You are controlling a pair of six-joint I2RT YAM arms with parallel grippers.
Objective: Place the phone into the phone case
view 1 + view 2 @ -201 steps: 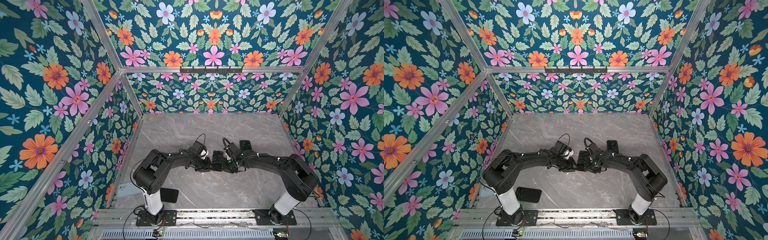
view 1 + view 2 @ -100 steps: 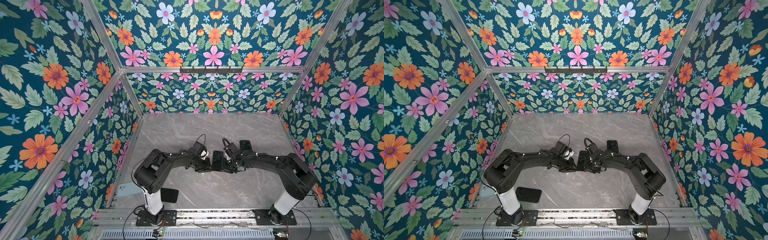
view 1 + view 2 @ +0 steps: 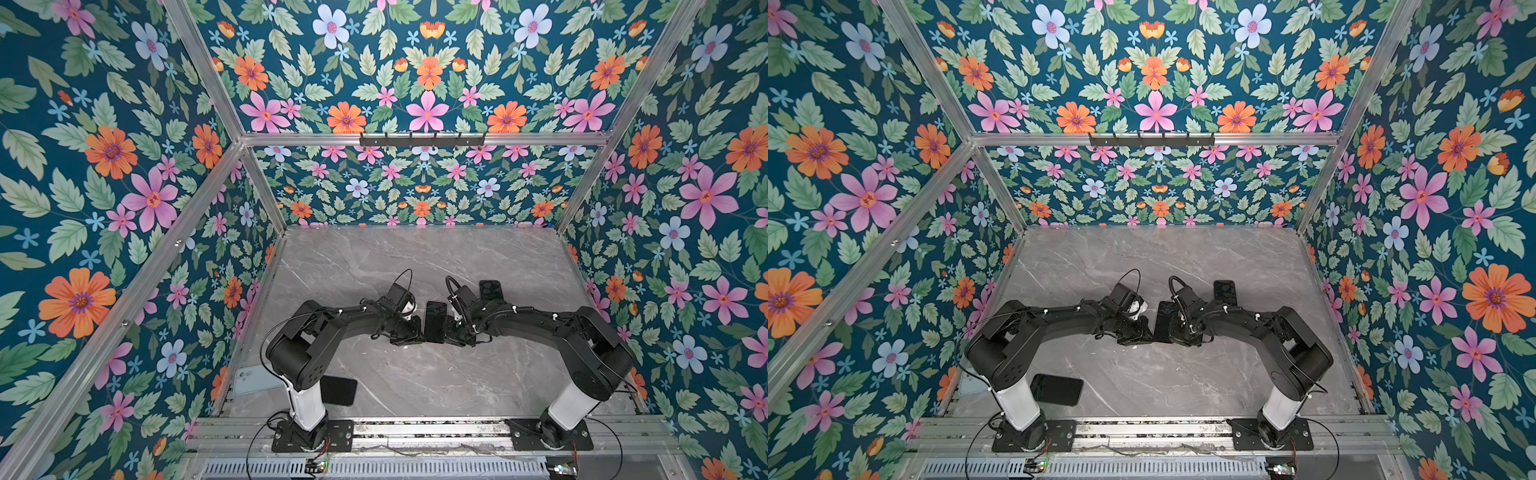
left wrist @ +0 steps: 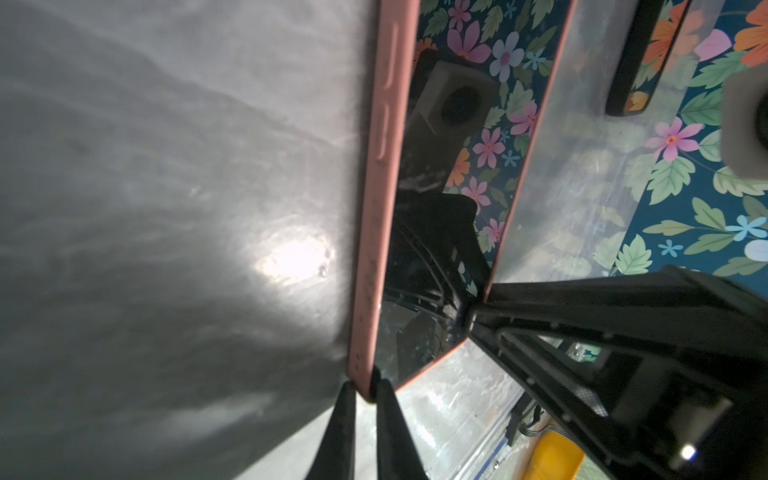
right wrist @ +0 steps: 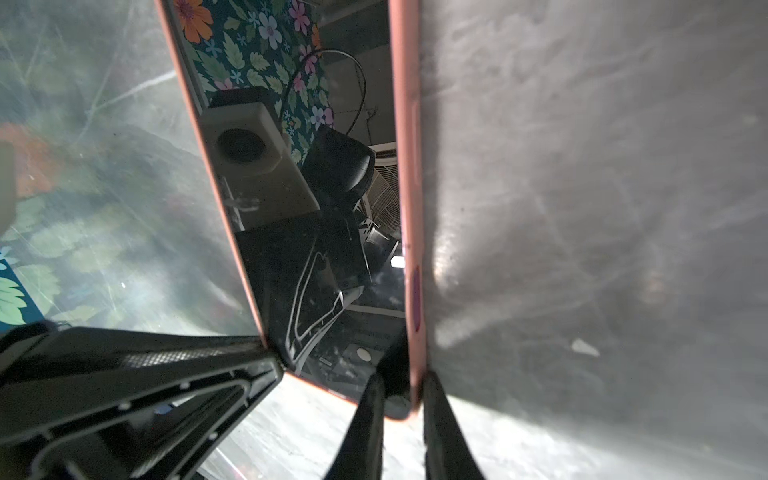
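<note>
Black glass-fronted slab phone (image 3: 435, 322), flat and screen up, seated within salmon-pink soft-rimmed phone case (image 4: 376, 208); pink rim visible along both long sides in both wrist views, screen mirroring the surroundings. Landmark for every place below: the phone case. Beneath it: grey veined marble tabletop (image 3: 415, 257). At its left long side, toward the near corner: left gripper (image 4: 365, 384), black tapered fingers clenched on the pink rim, one outside the rim, one over the screen edge. At its right long side, likewise toward the near corner: right gripper (image 5: 405, 382), pinching the phone case rim in the same manner. Beyond the phone case and slightly to its right, partly behind the right arm (image 3: 540, 328): second dark rectangular phone-shaped slab (image 3: 491, 291), flat on the marble, apart from the case. Nearer than the phone case and well to its left: black rounded-rectangle slab (image 3: 338, 390), lying flat. Still further left of the phone case: pale blue phone-shaped item (image 3: 253, 380) with camera cluster, partly hidden by the left arm (image 3: 316, 332).
</note>
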